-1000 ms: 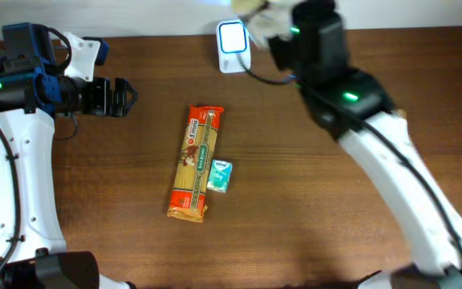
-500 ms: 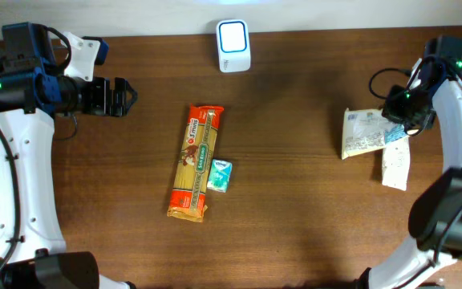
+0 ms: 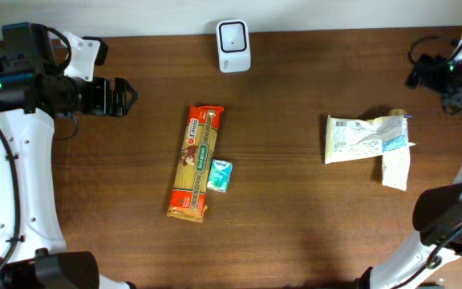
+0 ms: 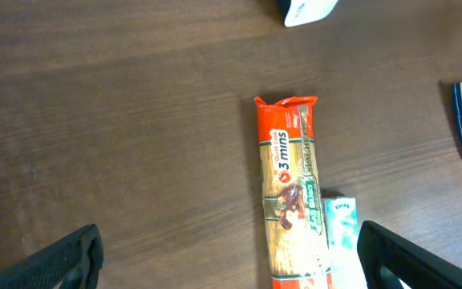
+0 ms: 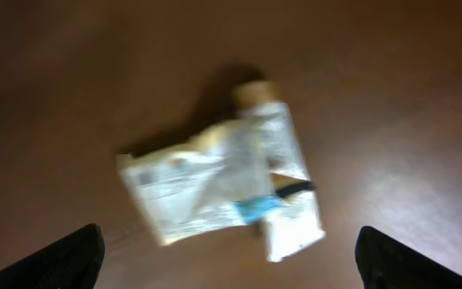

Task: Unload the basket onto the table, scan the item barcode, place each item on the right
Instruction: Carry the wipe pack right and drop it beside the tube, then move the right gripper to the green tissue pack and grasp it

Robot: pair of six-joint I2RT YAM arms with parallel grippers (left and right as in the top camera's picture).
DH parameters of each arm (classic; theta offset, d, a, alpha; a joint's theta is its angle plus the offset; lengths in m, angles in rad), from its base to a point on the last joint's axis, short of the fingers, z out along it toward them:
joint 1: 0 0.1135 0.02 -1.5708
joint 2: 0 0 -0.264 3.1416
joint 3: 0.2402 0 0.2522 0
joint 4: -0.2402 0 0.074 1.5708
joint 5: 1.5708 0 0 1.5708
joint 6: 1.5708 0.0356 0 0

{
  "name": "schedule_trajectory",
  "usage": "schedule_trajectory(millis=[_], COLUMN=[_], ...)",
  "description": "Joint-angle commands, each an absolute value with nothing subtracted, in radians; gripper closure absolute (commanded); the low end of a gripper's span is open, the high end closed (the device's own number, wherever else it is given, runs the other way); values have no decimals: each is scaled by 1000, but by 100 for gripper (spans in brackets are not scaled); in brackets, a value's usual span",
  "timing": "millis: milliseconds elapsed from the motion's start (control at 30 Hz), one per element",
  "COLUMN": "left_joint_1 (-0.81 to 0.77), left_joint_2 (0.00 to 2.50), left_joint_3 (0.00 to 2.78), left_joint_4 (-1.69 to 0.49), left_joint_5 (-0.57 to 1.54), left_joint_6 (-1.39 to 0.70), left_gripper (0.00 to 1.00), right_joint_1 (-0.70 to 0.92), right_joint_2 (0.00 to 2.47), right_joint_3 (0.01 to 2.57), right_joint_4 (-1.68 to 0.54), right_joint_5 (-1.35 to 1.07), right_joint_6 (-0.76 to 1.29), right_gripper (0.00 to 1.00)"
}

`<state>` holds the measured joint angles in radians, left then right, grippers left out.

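**White pouch lies flat at the table's right side, both grippers wide and empty**

White pouch (image 3: 359, 138) with blue print lies crumpled on the dark wooden table (image 3: 295, 233), well to the right of centre. A narrow white packet (image 3: 395, 167) sits at its right end; we cannot tell whether the two touch or overlap. From the right wrist view we see both beneath the camera, blurred. The right gripper (image 3: 420, 74) hangs near the table's far right corner, apart from the pouch, its fingers spread to the edges of its own view with nothing between them.

At the far edge of the table, near the middle, stands the scanner (image 3: 233, 44), a small white unit with a dark face. We find an orange pasta packet (image 3: 196, 160) lying lengthwise at the centre of the table, with a small teal packet (image 3: 220, 175) just beside its right edge. The left gripper (image 3: 128, 97) hovers at the left side, pointing toward the middle, its jaws fully apart and holding nothing
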<state>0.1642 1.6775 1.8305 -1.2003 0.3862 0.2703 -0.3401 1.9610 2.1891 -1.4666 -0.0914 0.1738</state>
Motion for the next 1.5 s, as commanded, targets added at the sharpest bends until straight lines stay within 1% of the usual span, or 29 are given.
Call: schedule_trajectory(millis=[0,33,100,133,167,200,267,300,400,433,533,633,700,733,800,867,1033,1133,1167,1233,1300,1367,1433,1467], left_joint_1=[167,167,167,167,167,167,167,167,167,167,167,167,167,167,167,167,167,167,167,167,167,167,167,167], left_joint_2=[1680,1680,1680,1680,1680,1680,1680,1680,1680,1680,1680,1680,1680,1680,1680,1680,1680,1680,1680,1680,1680,1680,1680,1680], left_joint_3=[1833,1833,1833,1833,1833,1833,1833,1833,1833,1833,1833,1833,1833,1833,1833,1833,1833,1833,1833,1833,1833,1833,1833,1833], left_joint_4=[-1198,-1198,-1198,-1198,-1198,-1198,-1198,-1198,-1198,-1198,-1198,-1198,-1198,-1198,-1198,-1198,-1198,-1198,-1199,-1198,-1198,-1198,-1198,-1198], left_joint_5=[397,397,397,397,397,397,397,397,397,397,397,397,397,397,397,397,397,397,397,397,397,397,397,397], left_joint_6=[286,286,286,286,286,286,286,286,286,286,286,286,286,286,286,286,286,286,286,286,286,286,286,286], left_gripper=[1,1,1,1,1,1,1,1,1,1,1,1,1,1,1,1,1,1,1,1,1,1,1,1], right_joint_1=[-246,-196,-70,15,97,176,278,345,528,555,664,721,735,735,735,735,735,709,681,625,581,527,479,449], right_joint_2=[1959,1966,1983,1989,1989,1989,1989,1989,1994,1996,2006,2006,2006,2006,2006,2006,2079,2078,2078,2078,2078,2078,2078,2078], right_joint_3=[2159,2130,2066,2019,1964,1912,1839,1792,1645,1620,1538,1505,1468,1453,1427,1396,1396,1406,1426,1479,1522,1544,1544,1544], right_joint_4=[-1450,-1436,-1394,-1352,-1291,-1226,-1125,-1056,-818,-775,-653,-640,-639,-638,-626,-561,-548,-621,-696,-856,-967,-1047,-1055,-1039], right_joint_5=[-444,-477,-479,-476,-462,-437,-430,-430,-430,-430,-429,-362,-309,-296,-249,-253,-295,-311,-311,-313,-299,-211,-152,-147], right_joint_6=[173,173,173,173,174,174,176,202,328,353,419,506,587,597,611,611,611,610,593,473,358,291,292,293], right_gripper=[1,1,11,20,27,32,39,44,54,57,70,86,94,96,96,96,96,96,96,96,95,91,85,85])
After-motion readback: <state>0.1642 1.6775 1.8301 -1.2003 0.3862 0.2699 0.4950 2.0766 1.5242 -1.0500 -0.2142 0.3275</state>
